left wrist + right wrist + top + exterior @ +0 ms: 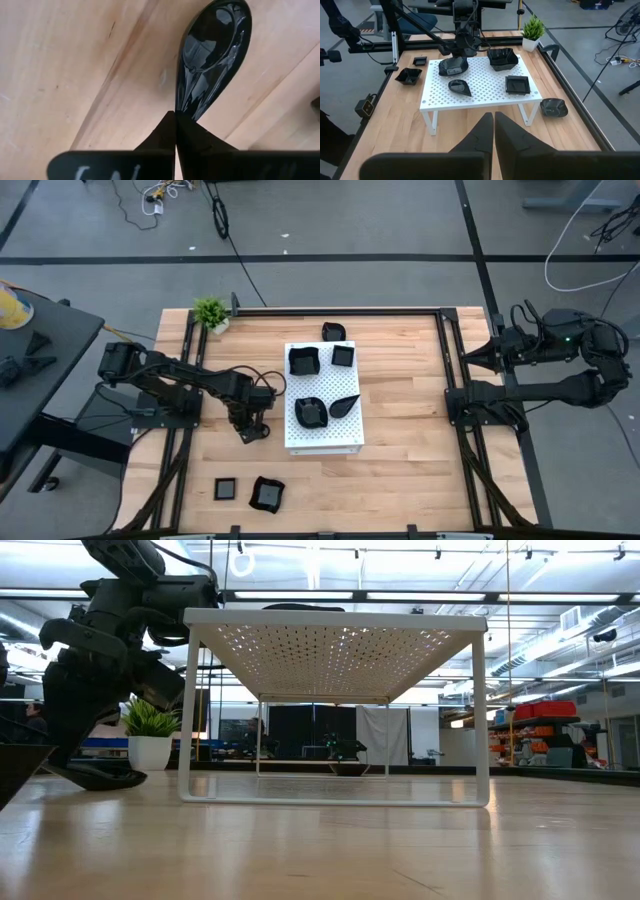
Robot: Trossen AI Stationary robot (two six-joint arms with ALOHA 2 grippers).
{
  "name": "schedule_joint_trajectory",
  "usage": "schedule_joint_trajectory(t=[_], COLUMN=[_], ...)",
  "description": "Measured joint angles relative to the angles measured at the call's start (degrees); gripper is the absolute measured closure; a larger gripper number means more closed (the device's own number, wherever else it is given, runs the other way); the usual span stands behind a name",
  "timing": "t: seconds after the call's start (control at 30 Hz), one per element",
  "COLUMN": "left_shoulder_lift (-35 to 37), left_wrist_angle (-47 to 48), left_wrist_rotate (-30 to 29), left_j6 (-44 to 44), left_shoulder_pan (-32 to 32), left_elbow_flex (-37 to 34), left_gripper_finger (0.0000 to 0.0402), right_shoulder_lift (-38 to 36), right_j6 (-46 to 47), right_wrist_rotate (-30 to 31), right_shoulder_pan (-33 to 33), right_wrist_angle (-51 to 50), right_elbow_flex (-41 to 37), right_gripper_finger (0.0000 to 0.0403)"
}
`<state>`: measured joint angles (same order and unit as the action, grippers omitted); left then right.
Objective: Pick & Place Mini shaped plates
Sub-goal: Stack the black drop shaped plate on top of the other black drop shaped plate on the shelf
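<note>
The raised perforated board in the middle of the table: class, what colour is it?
White. The perforated board shows best in the right wrist view, where black dishes sit on it.

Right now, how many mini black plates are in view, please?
8 plates: four on the white board, one beyond it, two at the near table edge, one in the left gripper.

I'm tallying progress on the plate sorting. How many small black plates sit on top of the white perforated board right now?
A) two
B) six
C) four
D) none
C: the high view shows four black plates on the white perforated board, two toward its far edge and two toward its near edge; the others lie on the wooden table itself.
</note>
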<state>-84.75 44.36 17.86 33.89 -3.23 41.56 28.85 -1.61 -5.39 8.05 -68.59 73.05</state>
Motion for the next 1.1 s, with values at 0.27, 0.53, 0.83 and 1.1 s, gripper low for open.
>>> schedule_joint_trajectory(t=[0.27,0.53,0.83,1.1], left_shoulder_lift=[0.0,0.2,0.2,0.2], left_wrist_angle=[1.4,7.5,21.2,31.1], left_wrist_rotate=[0.4,-0.1,-2.6,-4.7], left_j6=[1.5,1.5,0.5,0.2], left_shoulder_pan=[0.0,0.1,0.0,0.0], left_elbow_flex=[0.9,6.1,13.9,25.4], left_gripper_finger=[0.0398,0.0399,0.0399,0.0399], right_shoulder_lift=[0.0,0.0,0.0,0.0], right_j6=[0.0,0.0,0.0,0.0], right_wrist_rotate=[0.0,0.0,0.0,0.0], right_shoulder_pan=[0.0,0.0,0.0,0.0], right_wrist_angle=[0.0,0.0,0.0,0.0], right_elbow_flex=[0.0,0.0,0.0,0.0], right_gripper_finger=[0.0381,0.0381,0.0381,0.0381])
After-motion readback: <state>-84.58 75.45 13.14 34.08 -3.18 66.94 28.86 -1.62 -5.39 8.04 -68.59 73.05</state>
